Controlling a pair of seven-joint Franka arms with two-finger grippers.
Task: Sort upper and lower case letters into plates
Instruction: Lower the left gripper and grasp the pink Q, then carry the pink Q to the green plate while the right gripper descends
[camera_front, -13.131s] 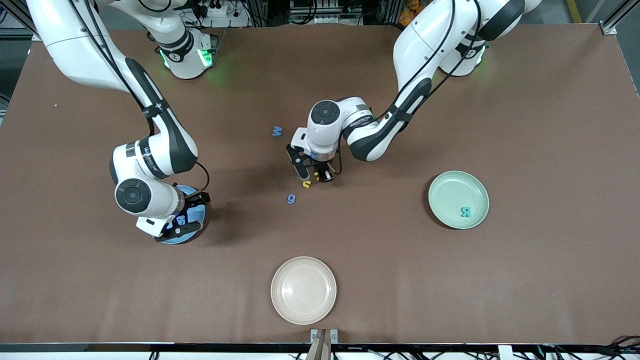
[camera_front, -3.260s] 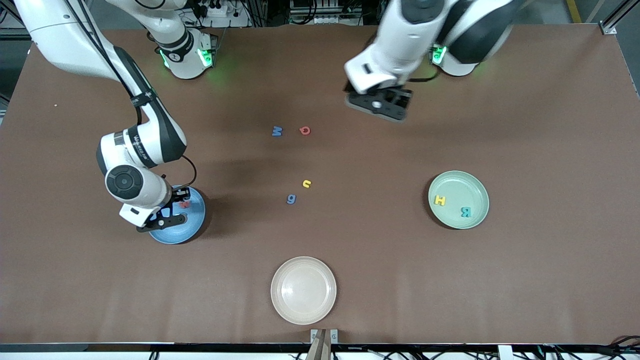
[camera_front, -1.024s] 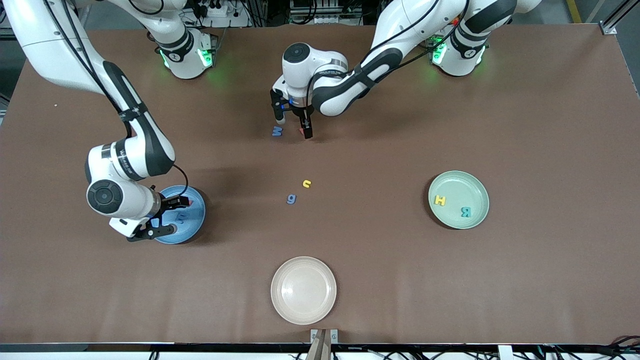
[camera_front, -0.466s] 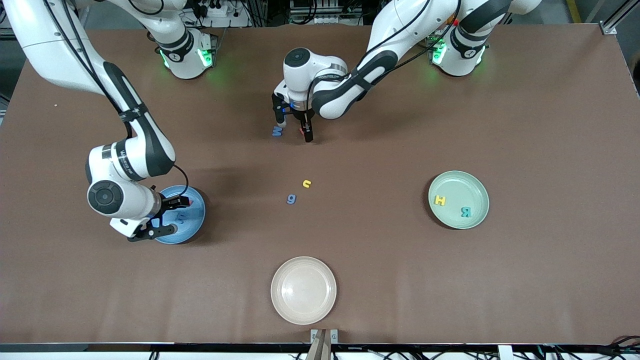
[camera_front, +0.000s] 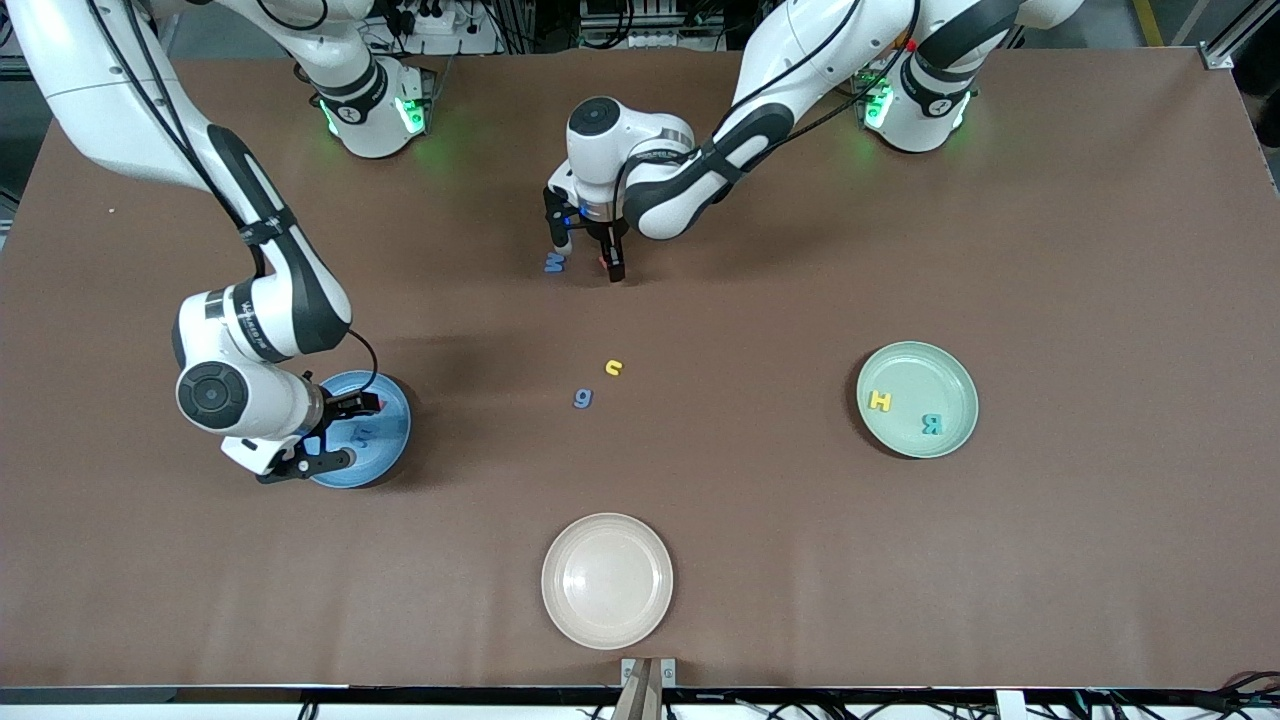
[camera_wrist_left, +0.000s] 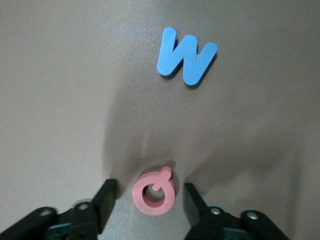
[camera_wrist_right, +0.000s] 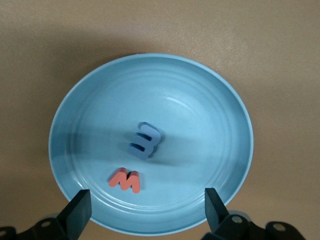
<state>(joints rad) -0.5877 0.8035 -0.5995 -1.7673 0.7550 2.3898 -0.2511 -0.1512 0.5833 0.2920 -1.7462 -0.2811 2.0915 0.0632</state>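
My left gripper (camera_front: 608, 262) (camera_wrist_left: 150, 194) is down at the table with the red Q (camera_wrist_left: 154, 192) between its fingers. The jaws are open, with a gap on each side of the letter. A blue W (camera_front: 554, 263) (camera_wrist_left: 186, 59) lies beside it, toward the right arm's end. My right gripper (camera_front: 355, 432) (camera_wrist_right: 147, 200) hangs wide open and empty over the blue plate (camera_front: 392, 445) (camera_wrist_right: 230, 125), which holds a red m (camera_wrist_right: 125, 180) and a blue letter (camera_wrist_right: 145, 141). The mint green plate (camera_front: 915, 365) holds a yellow H (camera_front: 880, 401) and a teal R (camera_front: 931, 424).
A yellow n (camera_front: 614, 367) and a blue g (camera_front: 582, 398) lie loose mid-table, nearer the front camera than the Q. A cream-beige plate (camera_front: 607, 580) sits near the front edge with nothing in it.
The left gripper's jaws are now closing around the red Q. The Q and W have not shifted. The right arm stays over the blue plate.
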